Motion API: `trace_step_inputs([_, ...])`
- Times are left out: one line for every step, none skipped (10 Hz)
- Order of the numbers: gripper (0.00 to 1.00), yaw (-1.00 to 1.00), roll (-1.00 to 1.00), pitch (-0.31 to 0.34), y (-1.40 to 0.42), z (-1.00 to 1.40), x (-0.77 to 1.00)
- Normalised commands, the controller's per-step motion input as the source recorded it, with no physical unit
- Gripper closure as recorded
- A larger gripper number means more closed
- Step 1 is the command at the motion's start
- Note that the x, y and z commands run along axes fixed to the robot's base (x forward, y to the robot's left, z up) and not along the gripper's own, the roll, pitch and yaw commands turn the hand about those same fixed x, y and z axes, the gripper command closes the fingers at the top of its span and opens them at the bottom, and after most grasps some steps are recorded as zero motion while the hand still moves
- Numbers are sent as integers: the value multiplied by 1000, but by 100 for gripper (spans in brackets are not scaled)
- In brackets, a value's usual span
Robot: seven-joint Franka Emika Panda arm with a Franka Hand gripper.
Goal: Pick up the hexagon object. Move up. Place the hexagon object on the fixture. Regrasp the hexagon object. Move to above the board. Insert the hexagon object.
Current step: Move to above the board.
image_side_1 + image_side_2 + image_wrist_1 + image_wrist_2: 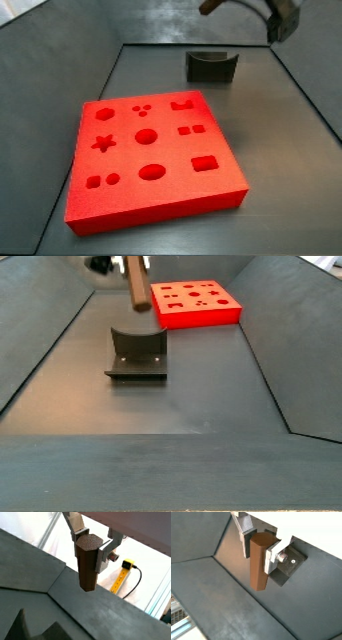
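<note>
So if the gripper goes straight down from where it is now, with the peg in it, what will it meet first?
Probably bare floor. The gripper holds the hexagon object tilted, seemingly behind the fixture and left of the board, but depth is unclear.

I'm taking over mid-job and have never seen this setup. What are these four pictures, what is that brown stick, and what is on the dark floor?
This is one robot arm ending in a two-finger claw. Two pictures come from cameras on its wrist, looking down past the fingers; two come from cameras fixed beside the table.

In both wrist views the claw's flat silver fingers are shut on the slim dark brown hexagon rod, gripping near its top, so it is held at a slant, clear of the floor. A side view shows the same rod held high, above the floor behind the fixture.

On the dark grey floor lie two things: the small dark grey notched block, the fixture, with nothing on it, and the large bright red board with shaped cut-outs.
</note>
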Motion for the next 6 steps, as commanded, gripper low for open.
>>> trace_step_inputs([100, 149, -15, -43, -32, 930, 28])
trace_step_inputs([100, 107, -18, -50, -25, 759, 29])
trace_step_inputs([100, 54, -19, -43, -15, 539, 19])
trace_step_inputs([100, 13, -26, -27, -12, 319, 12])
trace_step_inputs([100, 0, -30, -13, -10, 208, 6])
trace_step_inputs([100, -53, -1000, -136, -1000, 349, -510])
